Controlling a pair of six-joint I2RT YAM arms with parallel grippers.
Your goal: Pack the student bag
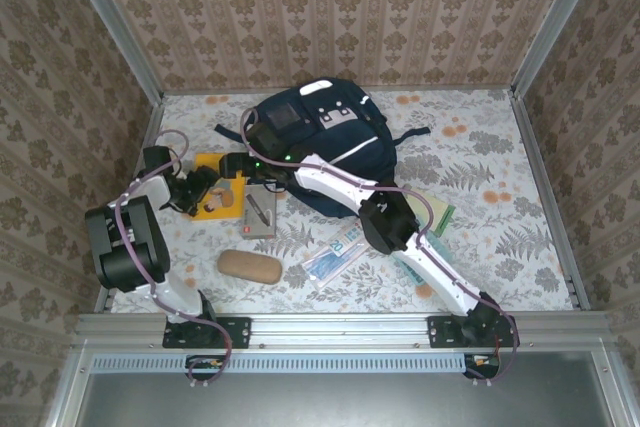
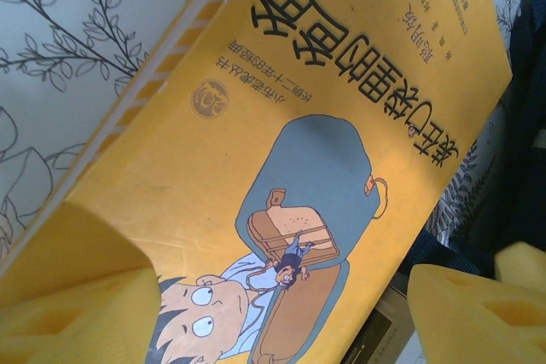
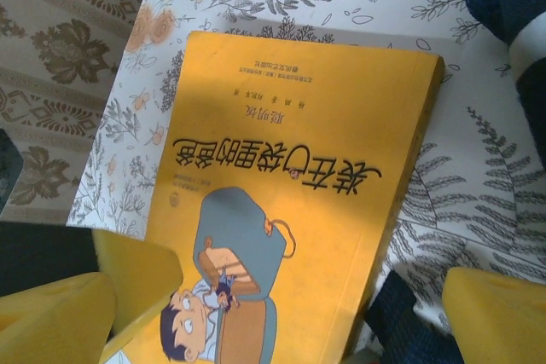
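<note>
Bag (image 1: 320,142) sits back-centre on the table (image 1: 520,247). Book (image 1: 228,205) lies flat just left of the bag's front-left corner, not touching it. Card (image 1: 262,227) is front-left of the bag, right beside the book, with a pen (image 1: 257,209) on top. Case (image 1: 250,267) is further out front-left of the bag, well apart. Packet (image 1: 335,255) lies directly in front of the bag. Notebook (image 1: 440,209) is front-right of the bag, near it.
</note>
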